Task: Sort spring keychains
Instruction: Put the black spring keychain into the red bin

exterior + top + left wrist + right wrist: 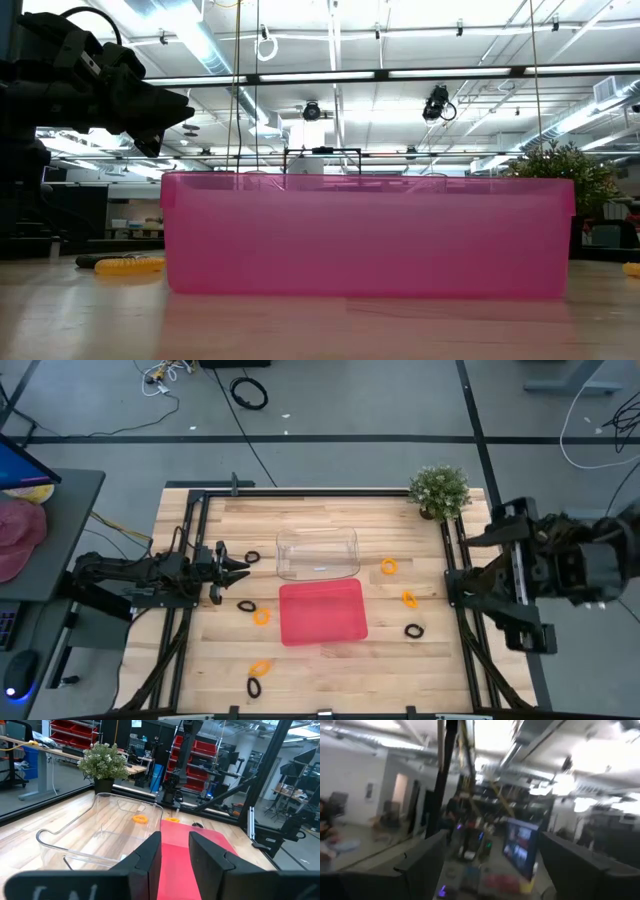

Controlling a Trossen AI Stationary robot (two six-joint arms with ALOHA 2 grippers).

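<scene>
Small coiled keychains lie flat on the wooden table. Near the left side lie a black one (252, 557), a black (246, 605) and orange (261, 616) pair, and an orange (260, 668) and black (254, 686) pair by the near edge. On the right lie two orange (389, 567) (410, 599) and one black (414, 630). My left gripper (238, 568) (175, 855) hovers open above the table, left of the clear tray, pointing toward the trays. My right gripper (490, 870) is open and raised past the table's right edge.
A clear tray (318, 553) stands mid-table with a pink tray (322, 611) just in front of it, toward the near edge. A small potted plant (438, 491) stands at the far right corner. Black frame rails (452, 575) run along the table's left and right sides.
</scene>
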